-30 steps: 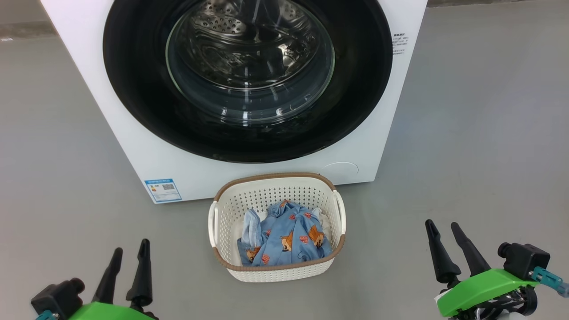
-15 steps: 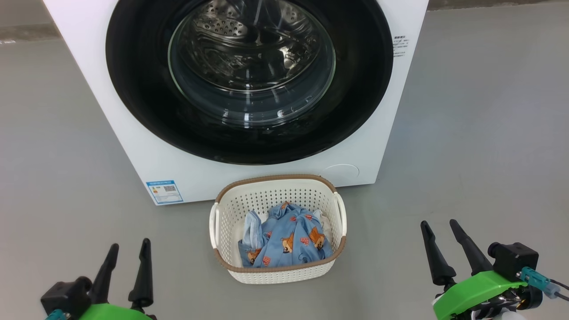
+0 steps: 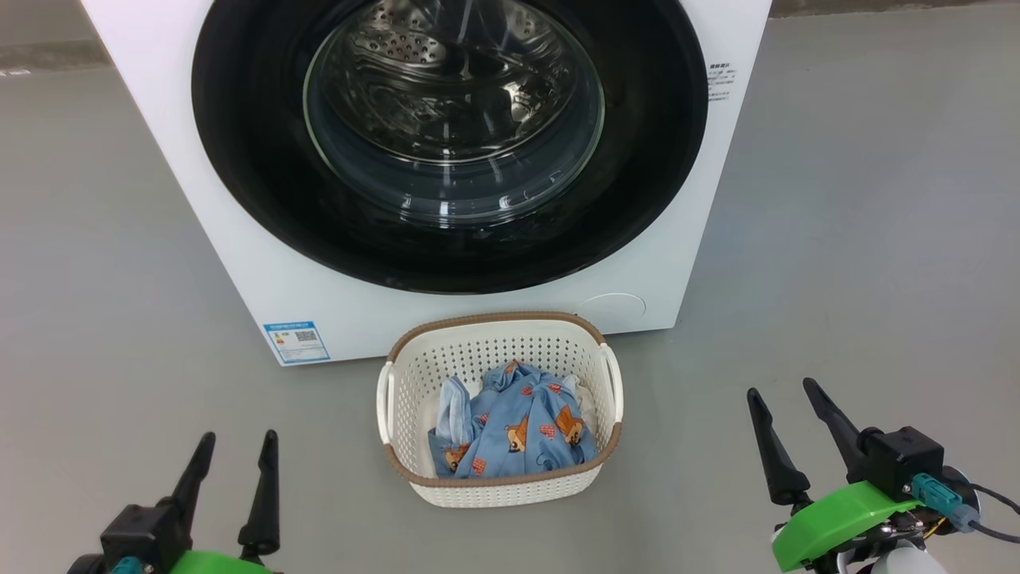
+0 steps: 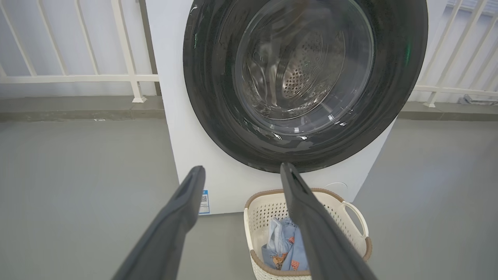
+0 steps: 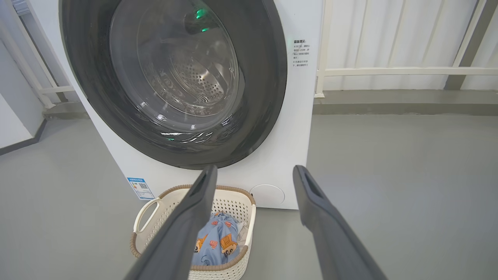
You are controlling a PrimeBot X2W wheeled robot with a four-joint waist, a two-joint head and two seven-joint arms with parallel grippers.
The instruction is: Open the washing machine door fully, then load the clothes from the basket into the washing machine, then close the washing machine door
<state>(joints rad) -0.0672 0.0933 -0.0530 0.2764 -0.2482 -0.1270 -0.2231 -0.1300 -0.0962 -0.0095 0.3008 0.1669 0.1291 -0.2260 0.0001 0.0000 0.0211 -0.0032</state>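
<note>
The white washing machine point(image 3: 239, 263) stands ahead with its round black-rimmed washing machine door point(image 3: 255, 191) shut; the steel drum shows through the glass. On the floor before it sits the cream basket point(image 3: 500, 488) holding the light blue bear-print clothes point(image 3: 518, 430). My left gripper point(image 3: 237, 438) is open at the lower left, left of the basket and apart from it. Open too, my right gripper point(image 3: 781, 389) hangs at the lower right, to the basket's right. The left wrist view looks at the door point(image 4: 210, 97) and basket point(image 4: 356, 217); the right wrist view shows the door point(image 5: 268, 77), basket point(image 5: 149, 208) and clothes point(image 5: 216, 237).
Grey floor spreads on both sides of the machine. A blue energy sticker point(image 3: 296, 341) and a round hatch point(image 3: 612, 308) mark the machine's lower front. White railings point(image 4: 78, 77) run along a low kerb behind the machine.
The left gripper has stayed about where it was in the head view and the right gripper has risen slightly and shifted left. Door, basket and clothes stay put; both grippers stay open.
</note>
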